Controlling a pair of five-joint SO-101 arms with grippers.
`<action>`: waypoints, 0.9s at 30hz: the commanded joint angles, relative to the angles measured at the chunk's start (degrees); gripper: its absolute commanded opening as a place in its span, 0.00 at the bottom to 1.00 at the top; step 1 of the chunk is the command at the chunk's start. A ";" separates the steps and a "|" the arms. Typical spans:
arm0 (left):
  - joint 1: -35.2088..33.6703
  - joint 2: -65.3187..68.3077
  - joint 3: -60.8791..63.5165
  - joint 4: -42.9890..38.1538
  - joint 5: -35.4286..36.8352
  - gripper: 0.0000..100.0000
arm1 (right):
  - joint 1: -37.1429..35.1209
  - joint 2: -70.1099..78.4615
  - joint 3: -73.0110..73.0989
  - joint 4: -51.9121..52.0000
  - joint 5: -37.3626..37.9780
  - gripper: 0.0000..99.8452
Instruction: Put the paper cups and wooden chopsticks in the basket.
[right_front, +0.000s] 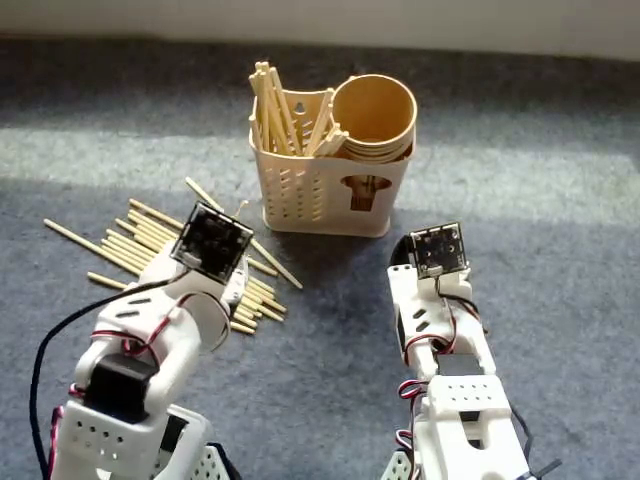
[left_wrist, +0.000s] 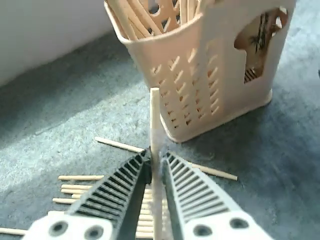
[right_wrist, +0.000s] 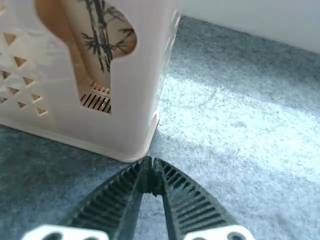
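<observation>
With the paper cups (right_front: 375, 115) and several chopsticks (right_front: 283, 112) standing in the basket (right_front: 320, 205) at upper centre, my left gripper (left_wrist: 156, 172) pinches one chopstick (left_wrist: 155, 120), my right gripper (right_wrist: 151, 176) sits closed and empty, and the loose pile (right_front: 140, 245) at left awaits.

The basket (right_front: 300, 195) is cream with triangular cut-outs. The tan paper cups (right_front: 375, 115) bear black bamboo print. The wooden chopsticks (right_front: 150, 240) are pale and the carpet (right_front: 520, 200) is blue-grey.

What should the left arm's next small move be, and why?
Probably raise the held chopstick and carry it over the basket. The left gripper is shut on it, upright, short of the basket wall. More loose chopsticks lie behind.
</observation>
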 joint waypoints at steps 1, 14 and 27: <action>-0.48 -0.48 -7.34 -0.26 5.10 0.01 | -0.48 -0.75 -0.75 -1.54 0.53 0.02; -0.31 -0.22 -12.62 -28.66 18.37 0.01 | -0.48 -0.75 -0.75 -1.54 0.53 0.02; 4.62 6.20 -18.15 -39.30 18.20 0.01 | -0.57 -0.75 -0.75 -1.54 0.53 0.02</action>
